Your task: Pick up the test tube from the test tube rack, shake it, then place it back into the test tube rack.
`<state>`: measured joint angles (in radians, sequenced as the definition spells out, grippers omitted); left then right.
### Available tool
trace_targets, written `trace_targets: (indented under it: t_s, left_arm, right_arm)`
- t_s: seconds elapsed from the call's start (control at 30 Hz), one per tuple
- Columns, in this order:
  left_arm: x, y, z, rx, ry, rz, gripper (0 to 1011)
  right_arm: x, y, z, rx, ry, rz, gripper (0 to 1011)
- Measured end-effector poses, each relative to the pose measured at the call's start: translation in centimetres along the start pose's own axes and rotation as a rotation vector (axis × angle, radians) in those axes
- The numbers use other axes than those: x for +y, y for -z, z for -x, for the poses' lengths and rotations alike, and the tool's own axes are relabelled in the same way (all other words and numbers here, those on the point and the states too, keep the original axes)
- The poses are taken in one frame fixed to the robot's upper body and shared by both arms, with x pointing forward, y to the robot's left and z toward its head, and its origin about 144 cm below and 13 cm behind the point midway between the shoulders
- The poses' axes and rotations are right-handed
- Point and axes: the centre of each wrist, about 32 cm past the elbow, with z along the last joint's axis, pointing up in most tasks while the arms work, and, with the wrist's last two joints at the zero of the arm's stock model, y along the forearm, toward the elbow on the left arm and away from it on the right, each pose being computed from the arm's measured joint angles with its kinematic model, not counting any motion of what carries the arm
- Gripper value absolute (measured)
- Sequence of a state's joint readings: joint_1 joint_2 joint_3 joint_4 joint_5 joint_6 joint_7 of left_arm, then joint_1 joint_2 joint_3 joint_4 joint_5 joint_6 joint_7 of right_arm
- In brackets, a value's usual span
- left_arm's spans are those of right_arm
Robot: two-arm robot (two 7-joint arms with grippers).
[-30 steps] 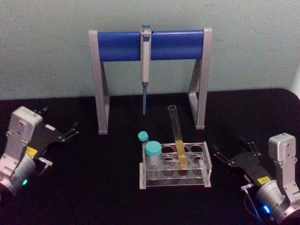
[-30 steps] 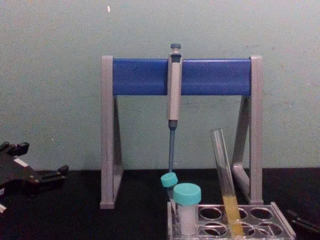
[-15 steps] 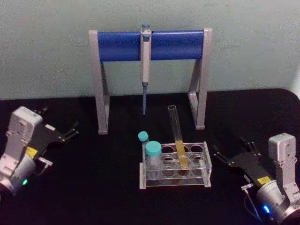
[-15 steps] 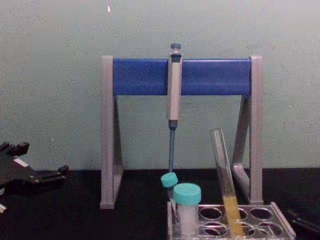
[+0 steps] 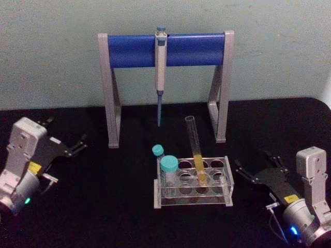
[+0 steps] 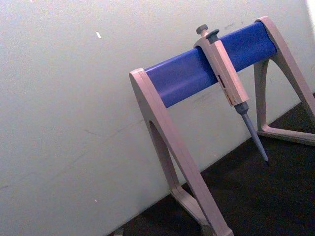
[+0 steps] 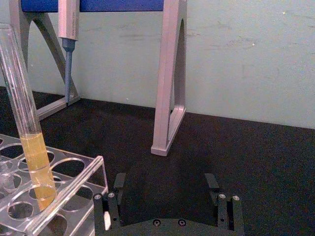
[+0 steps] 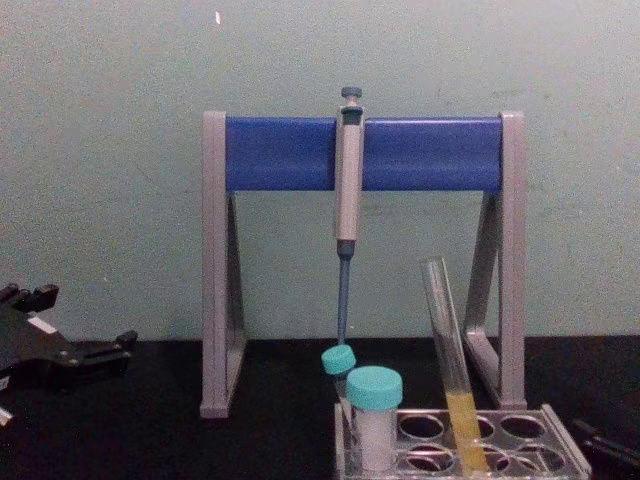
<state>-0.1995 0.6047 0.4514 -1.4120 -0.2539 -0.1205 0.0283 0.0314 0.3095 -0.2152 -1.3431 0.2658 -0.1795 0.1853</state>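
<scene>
Nothing has shifted: my right gripper (image 5: 257, 175) waits spread beside the test tube rack (image 5: 193, 193), my left gripper (image 5: 70, 146) open too. Test tube (image 5: 195, 150): light, slick, fragile; grip above liquid.

Both arms rested low on either side of the test tube rack (image 5: 194, 181): the left gripper (image 5: 72, 144) well apart from it, the right gripper (image 5: 258, 168) nearer, fingers spread.

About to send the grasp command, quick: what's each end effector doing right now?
Left end effector: open, empty, at the table's left.
Right end effector: open, empty, right of the test tube rack.
</scene>
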Motion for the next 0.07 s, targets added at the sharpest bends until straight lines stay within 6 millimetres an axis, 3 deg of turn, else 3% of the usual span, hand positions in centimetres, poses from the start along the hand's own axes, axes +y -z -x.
trace_targets:
  t_s: [0.07]
  left_arm:
    - [0.0, 0.0, 0.0, 0.0, 0.0, 0.0, 1010]
  right_arm:
    - [0.0, 0.0, 0.0, 0.0, 0.0, 0.0, 1000]
